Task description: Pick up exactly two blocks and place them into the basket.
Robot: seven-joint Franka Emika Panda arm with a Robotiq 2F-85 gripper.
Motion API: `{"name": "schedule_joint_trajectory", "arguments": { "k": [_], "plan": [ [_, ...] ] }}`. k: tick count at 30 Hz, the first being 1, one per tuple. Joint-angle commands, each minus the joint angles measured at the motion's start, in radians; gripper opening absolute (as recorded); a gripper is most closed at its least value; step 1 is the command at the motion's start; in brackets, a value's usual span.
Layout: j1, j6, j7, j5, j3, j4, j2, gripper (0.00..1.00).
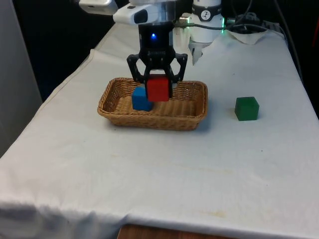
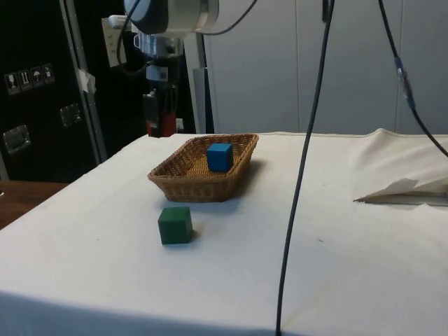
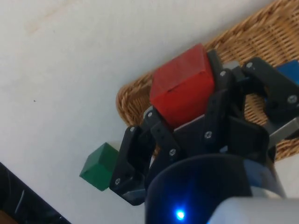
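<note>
Front: gripper (image 1: 158,85) clamped on red block (image 1: 158,89), held above basket (image 1: 115,106); blue block (image 1: 141,98) inside; green block (image 1: 246,108) on cloth to the front view's right.
Side: blue block (image 2: 219,156) in basket (image 2: 189,186), green block (image 2: 174,225) nearby on cloth.
Wrist: fingers (image 3: 216,65) pinch red block (image 3: 182,86) over basket (image 3: 127,96) rim.

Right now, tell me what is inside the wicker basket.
A blue block sits on the floor of the wicker basket. The end effector holds a red block above the basket, not yet set down. The red block hides part of the basket floor behind it.
</note>
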Motion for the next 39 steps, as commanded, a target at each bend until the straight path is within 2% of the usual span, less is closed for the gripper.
{"name": "schedule_joint_trajectory", "arguments": {
  "k": [1,2,5,9,10,11,18,19,20,24,27,28,29,33,39],
  "plan": [
    [0.001,0.007,0.003,0.0,0.005,-0.019,-0.013,0.02],
    [0.013,0.028,0.008,-0.002,0.0,-0.054,-0.034,0.02],
    [0.015,0.036,0.014,-0.002,0.007,-0.08,-0.051,0.02],
    [0.015,0.056,0.027,-0.002,0.021,-0.125,-0.076,0.02],
    [0.004,0.035,0.019,0.0,0.025,-0.102,-0.064,0.02],
    [0.014,0.061,0.029,-0.002,0.023,-0.133,-0.08,0.02],
    [0.012,0.127,0.05,0.003,0.059,-0.213,-0.092,0.02],
    [0.005,0.109,0.045,0.0,0.06,-0.201,-0.09,0.02],
    [0.012,0.138,0.055,0.004,0.064,-0.222,-0.09,0.02],
    [0.01,0.183,0.076,0.004,0.087,-0.26,-0.08,0.02],
    [0.01,0.207,0.089,0.004,0.099,-0.281,-0.073,0.02],
    [0.005,0.2,0.088,0.0,0.104,-0.282,-0.075,0.02],
    [0.01,0.221,0.096,0.004,0.107,-0.294,-0.068,0.02],
    [0.003,0.233,0.098,0.002,0.118,-0.295,-0.049,0.02],
    [0.004,0.23,0.098,0.0,0.115,-0.292,-0.048,0.02]
  ]
}}
